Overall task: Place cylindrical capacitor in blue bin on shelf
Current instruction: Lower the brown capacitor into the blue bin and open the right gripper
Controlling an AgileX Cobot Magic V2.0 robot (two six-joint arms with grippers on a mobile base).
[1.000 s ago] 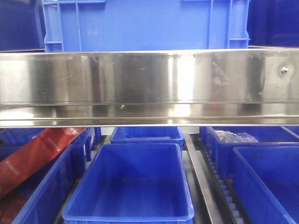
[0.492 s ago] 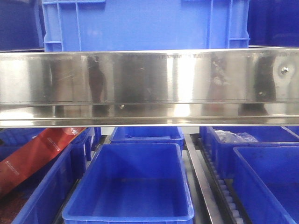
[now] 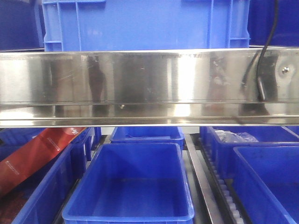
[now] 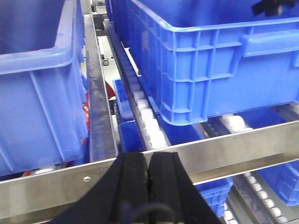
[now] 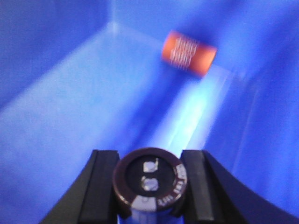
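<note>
While the right gripper (image 5: pixel 149 184) at the bottom of its wrist view is clamped on a dark brown cylinder (image 5: pixel 149 179) with a silver-marked round end facing the camera, its two black fingers (image 5: pixel 105 179) press against either side of it. Beyond it spreads the inside of a blue bin (image 5: pixel 60 107), and the orange capacitor (image 5: pixel 188 53) with white print lies tilted on the bin's floor in the upper right, close to the far wall and well apart from the gripper. At the bottom centre of the left wrist view, the left gripper (image 4: pixel 148 172) has its black fingers pressed together with nothing between them, just in front of the shelf's steel rail (image 4: pixel 243 149). Behind that rail a large blue crate (image 4: pixel 210 70) sits on white rollers (image 4: pixel 152 126). From the front view, the shiny shelf rail (image 3: pixel 140 79) crosses the frame, a black cable (image 3: pixel 268 37) hangs at the upper right, and a red packet (image 3: pixel 37 154) leans at the lower left.
</note>
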